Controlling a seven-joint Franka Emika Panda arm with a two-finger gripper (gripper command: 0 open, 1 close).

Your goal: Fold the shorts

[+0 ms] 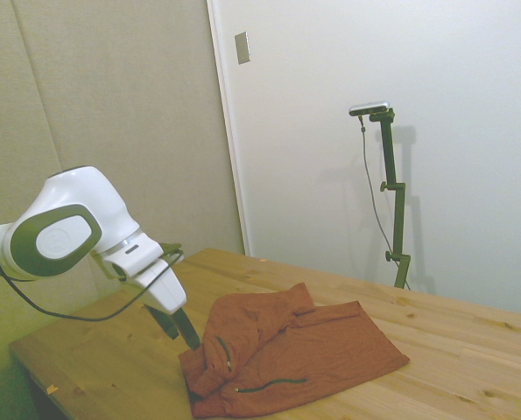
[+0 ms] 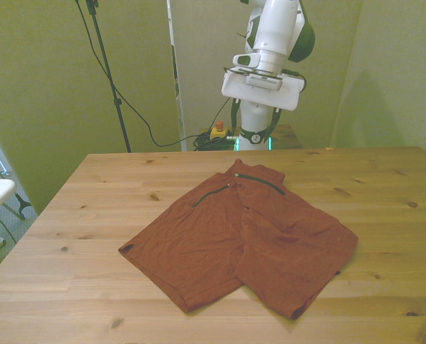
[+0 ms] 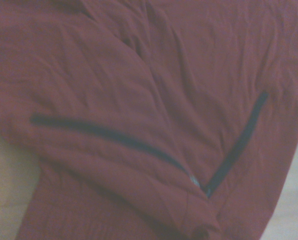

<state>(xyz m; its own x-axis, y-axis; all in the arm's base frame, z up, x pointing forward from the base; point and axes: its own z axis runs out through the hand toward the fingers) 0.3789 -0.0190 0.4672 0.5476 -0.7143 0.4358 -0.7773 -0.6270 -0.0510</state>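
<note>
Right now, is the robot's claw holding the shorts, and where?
No. The gripper is open above the shorts beside the zippers, and its fingertips are apart, so it isn't pinching the cloth.

The shorts (image 2: 248, 240) are plain rust-red, unpatterned, with thin dark zipper lines (image 2: 259, 181). The table (image 2: 91, 215) is light honey-coloured wood with darker knots and visible grain. The arm (image 1: 67, 232) is white with grey joint panels; its gripper (image 1: 186, 337) fingers are dark.
</note>
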